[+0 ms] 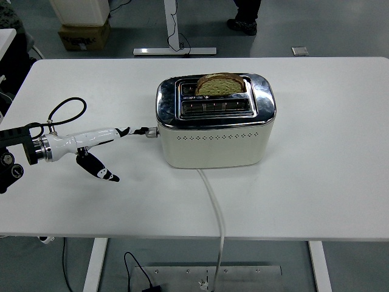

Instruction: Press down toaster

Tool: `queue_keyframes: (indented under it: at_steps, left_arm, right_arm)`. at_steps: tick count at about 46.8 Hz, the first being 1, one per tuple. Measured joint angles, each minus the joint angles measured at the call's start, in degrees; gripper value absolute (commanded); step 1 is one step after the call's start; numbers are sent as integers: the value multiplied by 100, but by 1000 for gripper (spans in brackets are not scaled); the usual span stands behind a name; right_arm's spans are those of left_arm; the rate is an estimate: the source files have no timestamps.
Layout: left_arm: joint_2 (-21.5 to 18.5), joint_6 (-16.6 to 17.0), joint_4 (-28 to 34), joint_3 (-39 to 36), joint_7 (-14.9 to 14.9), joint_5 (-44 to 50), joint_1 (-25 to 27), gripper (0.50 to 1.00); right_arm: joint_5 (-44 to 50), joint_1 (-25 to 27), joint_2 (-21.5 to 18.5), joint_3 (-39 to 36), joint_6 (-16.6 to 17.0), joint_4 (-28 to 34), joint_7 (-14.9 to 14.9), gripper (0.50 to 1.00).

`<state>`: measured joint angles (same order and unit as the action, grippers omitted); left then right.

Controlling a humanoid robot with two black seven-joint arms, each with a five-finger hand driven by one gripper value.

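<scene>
now your left hand (100, 146) sits left of the toaster (215, 126), extended fingers (124, 131) touching its lever (149, 130), thumb apart, grasping nothing, bread (220, 84) low in the far slot, toaster mid-table

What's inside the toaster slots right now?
The toaster has a bread slice in its far slot, only the upper part showing; the rest is hidden inside. The near slot looks empty. The left robot hand reaches to the side lever.
</scene>
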<state>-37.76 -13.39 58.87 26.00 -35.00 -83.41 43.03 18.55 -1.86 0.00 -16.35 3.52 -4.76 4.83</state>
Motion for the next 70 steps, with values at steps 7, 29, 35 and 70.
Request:
queue_keyframes:
  at_steps: [7,29,35,70]
  left_arm:
    - [20,117,-8,-127,1,0,4,1000]
    - [128,135,-138,-190,-1,0,-12,1000]
    - [128,142,-161,-287,-1,10,-14,1000]
    - [120,151,-324,-310,3,141,-145,1000]
  right_arm:
    - [0,0,0,0,0,1,0,998]
    - [0,1,0,0,0,-1,0,998]
    - [0,1,0,0,0,-1,0,998]
    - [0,-1,0,0,0,0,0,998]
